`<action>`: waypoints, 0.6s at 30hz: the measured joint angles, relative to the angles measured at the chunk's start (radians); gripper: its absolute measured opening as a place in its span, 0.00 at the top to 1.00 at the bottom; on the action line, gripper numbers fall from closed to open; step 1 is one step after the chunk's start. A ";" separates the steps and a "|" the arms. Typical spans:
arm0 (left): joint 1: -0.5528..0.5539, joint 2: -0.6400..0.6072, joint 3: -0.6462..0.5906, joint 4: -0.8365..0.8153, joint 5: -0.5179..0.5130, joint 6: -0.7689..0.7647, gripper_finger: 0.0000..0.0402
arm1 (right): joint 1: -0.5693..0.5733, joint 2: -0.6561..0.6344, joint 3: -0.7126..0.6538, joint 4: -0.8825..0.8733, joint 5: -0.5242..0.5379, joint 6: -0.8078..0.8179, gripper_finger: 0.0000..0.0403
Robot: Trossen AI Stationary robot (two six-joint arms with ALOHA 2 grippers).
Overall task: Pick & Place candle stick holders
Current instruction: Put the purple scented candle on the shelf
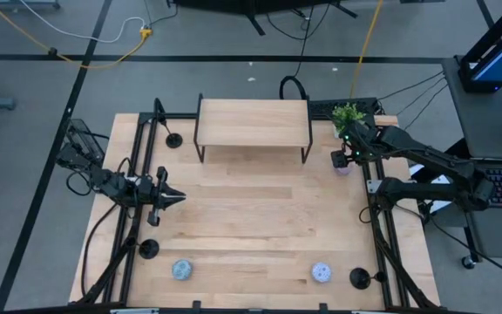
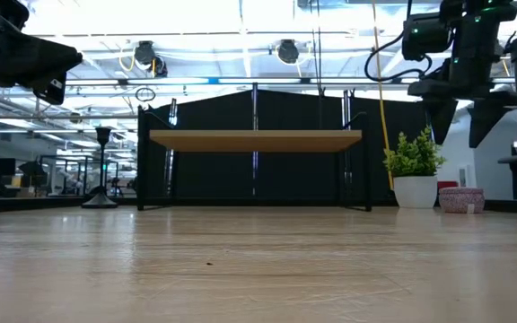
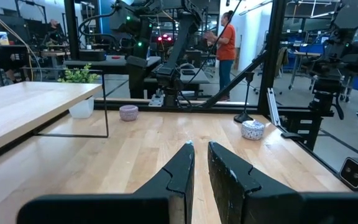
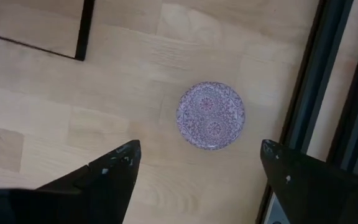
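Observation:
Three black candle stick holders stand upright on their disc bases: one at the far left (image 1: pixel 174 139), one at the near left (image 1: pixel 149 249) and one at the near right (image 1: pixel 359 278). My left gripper (image 1: pixel 179 199) is shut and empty. It hovers level over the table's left side and points toward the right edge. My right gripper (image 1: pixel 345 160) is open and points down. It hangs above a lavender puck (image 4: pixel 211 115) at the far right, and its fingers stand to either side of the puck, well clear of it. The far-left holder also shows in the low view (image 2: pixel 102 170).
A wooden shelf on black legs (image 1: pixel 253 122) stands at the far middle. A small potted plant (image 1: pixel 347 116) is beside the right gripper. A grey puck (image 1: pixel 182 269) and a white puck (image 1: pixel 322 273) lie near the front edge. Black frame rails (image 1: pixel 138 174) run along both sides.

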 joint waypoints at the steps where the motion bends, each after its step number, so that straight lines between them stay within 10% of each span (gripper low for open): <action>1: 0.000 0.000 0.000 0.000 0.000 0.000 0.87 | 0.000 0.000 0.000 0.003 0.000 -0.009 0.20; 18: 0.000 0.000 0.000 0.000 0.000 0.002 0.87 | 0.000 0.000 0.000 0.057 0.003 -0.006 0.08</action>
